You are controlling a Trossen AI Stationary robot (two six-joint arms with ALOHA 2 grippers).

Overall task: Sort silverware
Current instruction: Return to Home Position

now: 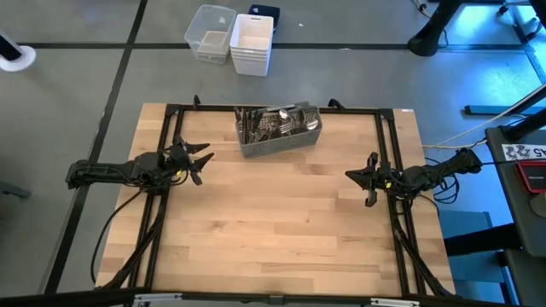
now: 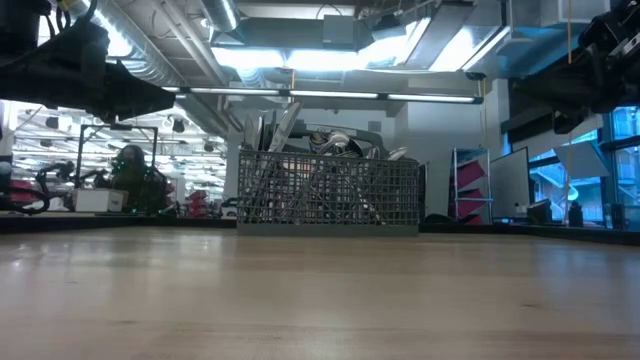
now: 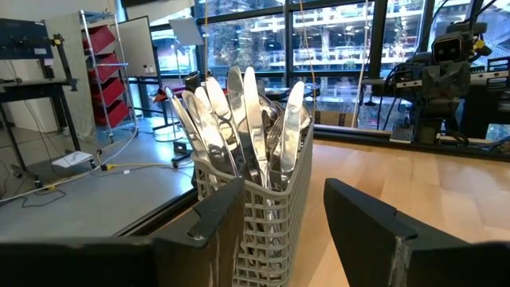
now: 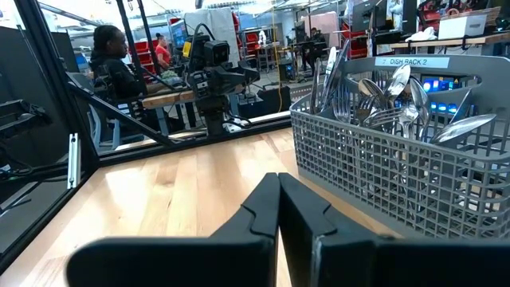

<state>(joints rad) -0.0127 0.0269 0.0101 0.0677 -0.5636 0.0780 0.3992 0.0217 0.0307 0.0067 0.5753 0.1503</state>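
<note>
The silverware (image 1: 277,122) is a bunch of shiny knives, forks and spoons standing handle-down in a grey mesh caddy (image 1: 281,143). The caddy sits on its base near the middle of the table's far edge, and also shows in the low view (image 2: 330,190). Knife blades (image 3: 247,119) stick up at its left end, spoons and forks (image 4: 398,96) toward its right end. My left gripper (image 1: 205,159) hovers open above the table, left of the caddy and pointing toward it (image 3: 283,191). My right gripper (image 1: 350,175) hovers shut at the table's right, nearer than the caddy (image 4: 279,179).
Bare wood table (image 1: 273,230) spreads between the arms and toward the near edge. Black frame rails (image 1: 171,136) run along the table's sides. Two white plastic bins (image 1: 252,43) stand on the floor beyond the far edge. A person (image 4: 111,64) sits in the room behind.
</note>
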